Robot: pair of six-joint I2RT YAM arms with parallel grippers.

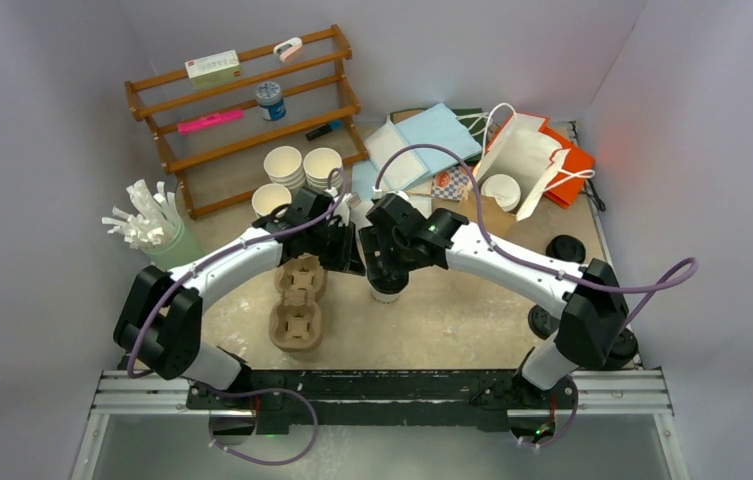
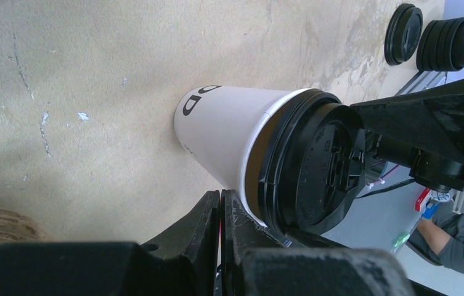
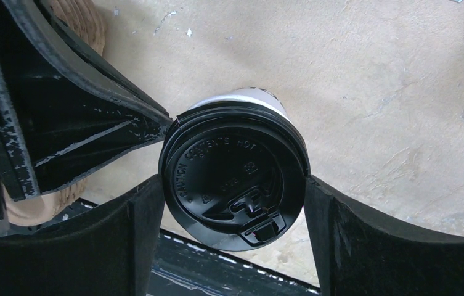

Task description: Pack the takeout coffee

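Note:
The takeout coffee is a white paper cup [image 1: 387, 292] [image 2: 229, 129] with a black plastic lid [image 3: 235, 179] [image 2: 315, 166], standing upright on the table's middle. My right gripper [image 1: 388, 275] [image 3: 234, 203] comes down over it, one finger against each side of the lid. My left gripper [image 1: 354, 258] [image 2: 222, 200] is shut with nothing between its fingers. Its tips rest against the cup's rim just under the lid on the left side, and show in the right wrist view as black fingers [image 3: 124, 132] touching the lid's edge.
A brown pulp cup tray [image 1: 297, 305] lies just left of the cup. Loose black lids [image 1: 564, 247] [image 2: 451, 43] sit at the right. Stacked white cups [image 1: 292, 165], paper bags [image 1: 527, 150], a straw holder [image 1: 157, 235] and a wooden shelf [image 1: 242, 100] stand behind.

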